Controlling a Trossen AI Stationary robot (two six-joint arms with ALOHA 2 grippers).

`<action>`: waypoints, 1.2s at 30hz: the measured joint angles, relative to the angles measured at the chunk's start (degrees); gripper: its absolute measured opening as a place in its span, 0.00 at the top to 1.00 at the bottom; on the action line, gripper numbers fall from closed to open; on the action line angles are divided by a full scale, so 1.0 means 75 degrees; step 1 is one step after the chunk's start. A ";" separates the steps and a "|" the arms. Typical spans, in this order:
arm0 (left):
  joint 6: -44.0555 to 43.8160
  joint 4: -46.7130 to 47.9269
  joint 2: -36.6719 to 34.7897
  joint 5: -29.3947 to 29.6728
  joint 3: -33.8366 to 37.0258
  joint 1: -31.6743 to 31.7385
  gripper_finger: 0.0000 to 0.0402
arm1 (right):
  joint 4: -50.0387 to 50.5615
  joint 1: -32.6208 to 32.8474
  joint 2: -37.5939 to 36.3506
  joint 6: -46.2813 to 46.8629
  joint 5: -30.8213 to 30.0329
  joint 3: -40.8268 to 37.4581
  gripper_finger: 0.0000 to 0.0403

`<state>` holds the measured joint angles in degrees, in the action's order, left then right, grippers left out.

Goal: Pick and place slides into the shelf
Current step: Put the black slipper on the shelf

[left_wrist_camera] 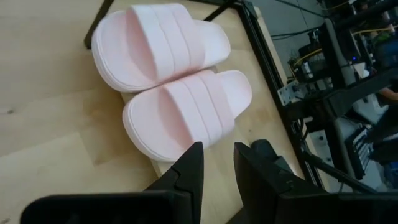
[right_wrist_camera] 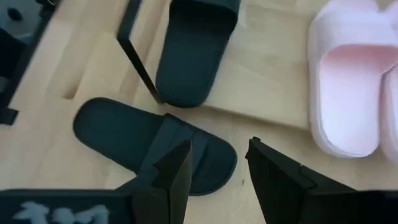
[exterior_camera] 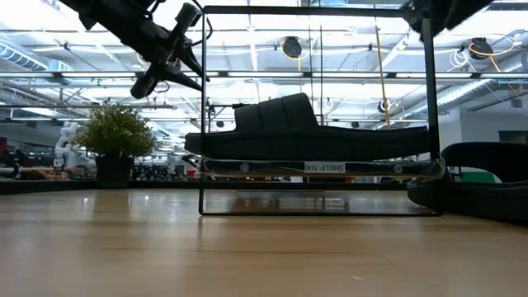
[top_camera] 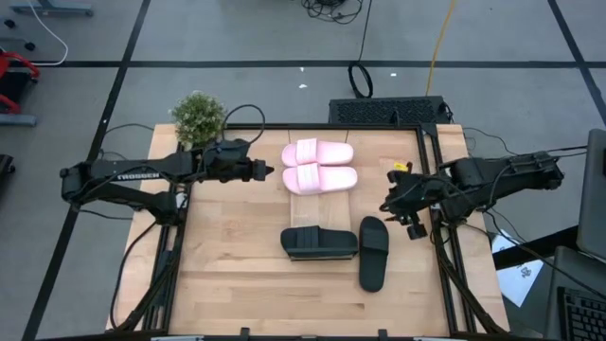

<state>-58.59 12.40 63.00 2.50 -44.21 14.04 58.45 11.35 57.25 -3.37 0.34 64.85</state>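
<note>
Two pale pink slides (top_camera: 318,165) lie side by side, soles down, on the far part of the shelf's pale board (left_wrist_camera: 74,124). One black slide (top_camera: 319,242) rests sole down on the shelf's (exterior_camera: 202,124) near part. The other black slide (top_camera: 373,252) lies on the table to its right. My left gripper (left_wrist_camera: 217,152) hangs raised just left of the pink slides, open by a narrow gap, with nothing in it. My right gripper (right_wrist_camera: 219,149) hovers open over the table right of the shelf, above the black slide (right_wrist_camera: 155,146) on the table. It holds nothing.
A potted plant (top_camera: 197,116) stands at the table's far left corner. Dark frame rails (top_camera: 440,237) run along the table's left and right sides. Bare tabletop (top_camera: 237,275) lies left of the shelf and toward the near edge.
</note>
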 joint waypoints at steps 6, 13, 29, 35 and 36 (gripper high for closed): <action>-0.0021 0.0011 0.0000 0.0282 0.0000 -0.0415 0.79 | -0.0674 0.0591 0.0213 0.0426 -0.0010 -0.0928 0.63; -0.0256 0.0055 0.0000 0.0481 0.0000 -0.0751 0.79 | -0.0664 0.1348 0.0389 0.0976 0.0006 -0.1504 0.63; -0.0286 0.0034 0.0000 0.0550 0.0000 -0.0943 0.79 | -0.1793 -0.0492 0.0348 -0.0234 0.2138 -0.2495 0.63; -0.0248 0.0025 0.0000 0.0615 0.0000 -0.0943 0.79 | -0.2089 -0.1650 0.0357 -0.0442 0.3566 -0.2975 0.63; -0.0225 0.0026 0.0000 0.0618 0.0000 -0.0943 0.79 | -0.2127 -0.1797 0.0360 -0.0449 0.3827 -0.3056 0.63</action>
<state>-60.27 12.60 63.00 7.14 -44.21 6.96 42.50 -2.12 59.94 -6.74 29.04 41.93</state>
